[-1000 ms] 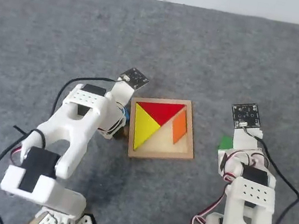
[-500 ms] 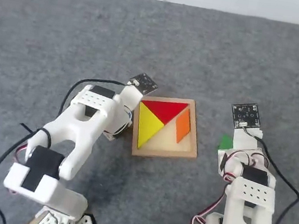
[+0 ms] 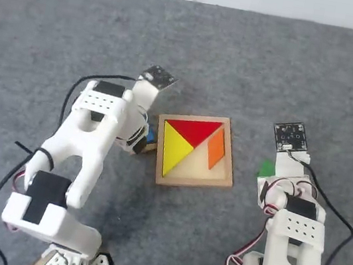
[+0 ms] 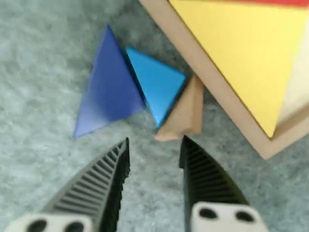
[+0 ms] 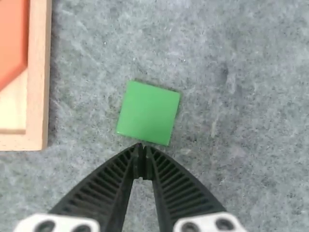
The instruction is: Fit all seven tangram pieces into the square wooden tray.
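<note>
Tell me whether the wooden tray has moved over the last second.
Yes. The wooden tray slid a little toward the green square, which stayed put, so the gap between them in the high view narrowed.

Light is bright and even in all 3 views; I think it comes from above, diffuse. In the high view the grey carpet (image 3: pixel 274 67) is lit about the same near and far from both arms. A soft darker patch lies on it beside the left arm (image 3: pixel 86 152), on the side toward the tray (image 3: pixel 195 182). Just ahead of the left gripper (image 4: pixel 155 140), a thin dark shadow line runs betw. the dark blue triangle (image 4: pixel 108 92) and the light blue triangle (image 4: pixel 154 82). Just ahead of the right gripper (image 5: pixel 143 147), the green square (image 5: pixel 148 113) has a narrow shadow along its edges. The finger ribs of both grippers look v. dark, w/ little detail.
</note>
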You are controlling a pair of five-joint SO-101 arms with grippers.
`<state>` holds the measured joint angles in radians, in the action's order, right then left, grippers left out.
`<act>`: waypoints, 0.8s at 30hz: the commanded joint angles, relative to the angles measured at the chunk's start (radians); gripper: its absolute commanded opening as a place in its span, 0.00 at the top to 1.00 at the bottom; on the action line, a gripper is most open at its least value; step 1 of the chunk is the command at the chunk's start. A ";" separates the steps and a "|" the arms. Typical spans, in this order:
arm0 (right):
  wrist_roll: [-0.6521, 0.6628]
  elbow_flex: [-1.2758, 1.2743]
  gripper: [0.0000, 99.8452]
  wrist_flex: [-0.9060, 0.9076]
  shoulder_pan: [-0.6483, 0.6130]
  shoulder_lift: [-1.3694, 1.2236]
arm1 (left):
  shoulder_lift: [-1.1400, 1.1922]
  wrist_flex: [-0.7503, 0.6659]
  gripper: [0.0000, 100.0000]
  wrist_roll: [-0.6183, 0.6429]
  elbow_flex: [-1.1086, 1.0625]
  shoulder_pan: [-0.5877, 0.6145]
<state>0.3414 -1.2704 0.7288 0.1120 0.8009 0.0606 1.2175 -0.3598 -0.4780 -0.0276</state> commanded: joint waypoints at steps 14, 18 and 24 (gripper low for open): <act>0.012 0.006 0.99 -0.018 -0.007 0.028 | 0.000 0.028 0.82 -0.003 0.051 -0.104; 0.012 0.006 0.99 -0.018 -0.007 0.028 | 0.000 0.048 0.82 -0.003 0.036 -0.115; 0.012 0.008 0.99 -0.018 -0.007 0.028 | 0.000 0.017 0.82 -0.002 0.008 -0.166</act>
<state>0.3414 -1.2704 0.7288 0.1105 0.8009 0.0790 1.2497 -0.3552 -0.4687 -0.1550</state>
